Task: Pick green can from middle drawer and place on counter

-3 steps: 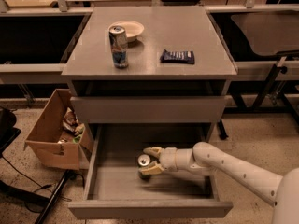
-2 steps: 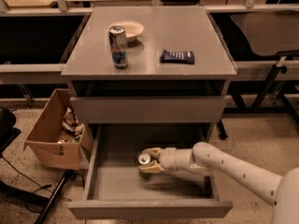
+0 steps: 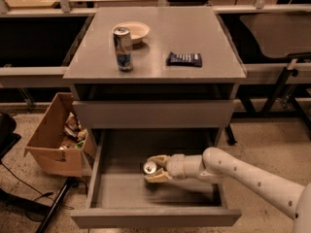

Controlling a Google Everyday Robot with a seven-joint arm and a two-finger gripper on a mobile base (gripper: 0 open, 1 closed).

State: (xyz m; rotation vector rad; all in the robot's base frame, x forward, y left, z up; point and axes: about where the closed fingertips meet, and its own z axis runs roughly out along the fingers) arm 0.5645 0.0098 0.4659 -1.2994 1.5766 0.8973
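The middle drawer (image 3: 102, 178) is pulled open below the counter (image 3: 160, 42). My gripper (image 3: 154, 168) reaches into it from the right on a white arm. Its fingers are closed around the green can (image 3: 149, 167), whose silver lid faces up; the can is tilted and sits just above the drawer floor. The can's green body is mostly hidden by the fingers.
On the counter stand a tall blue-and-silver can (image 3: 123, 49), a small pale bowl (image 3: 134, 31) and a dark blue packet (image 3: 184, 58). A closed drawer panel (image 3: 155, 113) sits above the open drawer. A cardboard box (image 3: 56, 135) of clutter is on the floor at left.
The gripper with the can has risen slightly off the drawer floor and shifted a little; the counter items have not moved.
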